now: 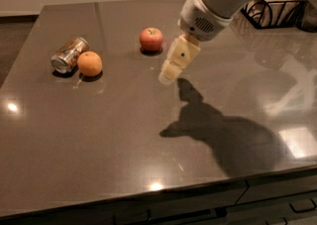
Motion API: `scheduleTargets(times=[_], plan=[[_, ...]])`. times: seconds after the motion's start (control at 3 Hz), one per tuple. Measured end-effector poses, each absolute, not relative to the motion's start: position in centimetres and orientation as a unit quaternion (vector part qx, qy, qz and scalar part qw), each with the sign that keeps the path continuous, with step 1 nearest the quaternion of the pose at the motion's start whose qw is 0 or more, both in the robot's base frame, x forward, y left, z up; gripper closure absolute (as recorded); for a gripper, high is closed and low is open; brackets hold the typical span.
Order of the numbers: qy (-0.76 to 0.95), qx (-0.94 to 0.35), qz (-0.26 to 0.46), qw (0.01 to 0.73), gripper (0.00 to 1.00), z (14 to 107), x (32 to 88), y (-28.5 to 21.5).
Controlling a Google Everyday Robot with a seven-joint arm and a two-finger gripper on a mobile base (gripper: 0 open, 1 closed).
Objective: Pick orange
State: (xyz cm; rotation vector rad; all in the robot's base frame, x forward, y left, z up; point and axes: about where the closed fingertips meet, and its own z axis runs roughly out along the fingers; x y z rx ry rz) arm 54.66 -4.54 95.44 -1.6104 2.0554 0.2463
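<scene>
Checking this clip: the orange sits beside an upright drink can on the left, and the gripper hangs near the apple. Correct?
Not quite. The camera view shows the can lying on its side, not upright. The rest holds: the orange sits beside it on the left, and the gripper hangs near the apple.

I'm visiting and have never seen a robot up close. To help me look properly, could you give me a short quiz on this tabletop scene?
1. True or false: the end effector is holding the orange.
2. Short answer: is the end effector nearer the apple or the orange?
3. What lies closest to the orange? A apple, B drink can, C end effector.

Key: 1 false, it hovers over the table, apart from the orange. 2 apple. 3 B.
</scene>
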Motion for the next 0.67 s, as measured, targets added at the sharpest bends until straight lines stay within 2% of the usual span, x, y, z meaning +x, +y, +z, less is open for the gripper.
scheduleTargets(times=[0.67], plan=[[0.733,-0.603,0.127,0.288,0.00,94.8,58.3,6.6]])
